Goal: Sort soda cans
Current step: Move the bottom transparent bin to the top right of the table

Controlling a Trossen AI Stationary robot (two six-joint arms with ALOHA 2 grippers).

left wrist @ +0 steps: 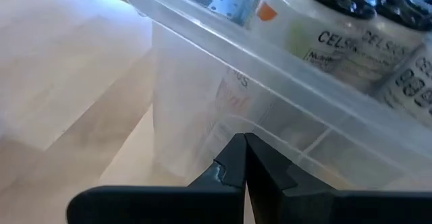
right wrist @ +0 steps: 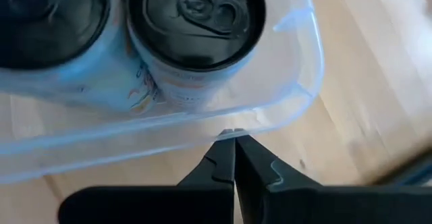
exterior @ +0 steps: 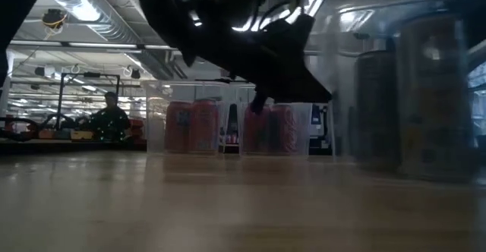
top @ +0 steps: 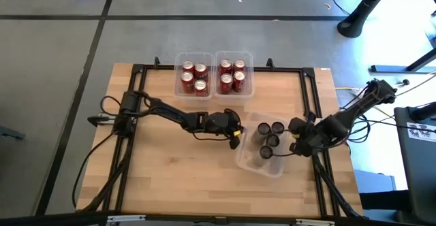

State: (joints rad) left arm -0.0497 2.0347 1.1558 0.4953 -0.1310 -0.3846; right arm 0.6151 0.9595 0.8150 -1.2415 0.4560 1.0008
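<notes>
A clear plastic bin (top: pixel 259 166) stands askew on the wooden table, right of the middle, holding several pale soda cans with dark tops (top: pixel 271 141) (right wrist: pixel 196 11) (left wrist: pixel 337 42). My left gripper (top: pixel 236 135) (left wrist: pixel 244 137) is shut, its tips at the bin's left wall (left wrist: pixel 202 96). My right gripper (top: pixel 294 146) (right wrist: pixel 233 133) is shut too and slants down at the bin's right wall (right wrist: pixel 270 106). Two more clear bins (top: pixel 178 90) (top: pixel 251 90) at the far edge hold upright red cans (top: pixel 193 77) (top: pixel 231 75) (exterior: pixel 194 127). My left gripper's shut fingertips (left wrist: pixel 233 153) come nearly level from the table's left, right up to the lower part of the bin's left wall; I cannot tell whether they touch it. My right gripper's shut fingertips (right wrist: pixel 223 150) stand near the top of the bin's right wall; I cannot tell whether they touch.
Black frame rails (top: pixel 310 97) run along the table's sides and far edge. Bare wood (top: pixel 177 178) lies at the near left. In the low view my left arm (exterior: pixel 258 47) crosses the top of the picture, and a person (exterior: pixel 110 119) sits far off in the room behind.
</notes>
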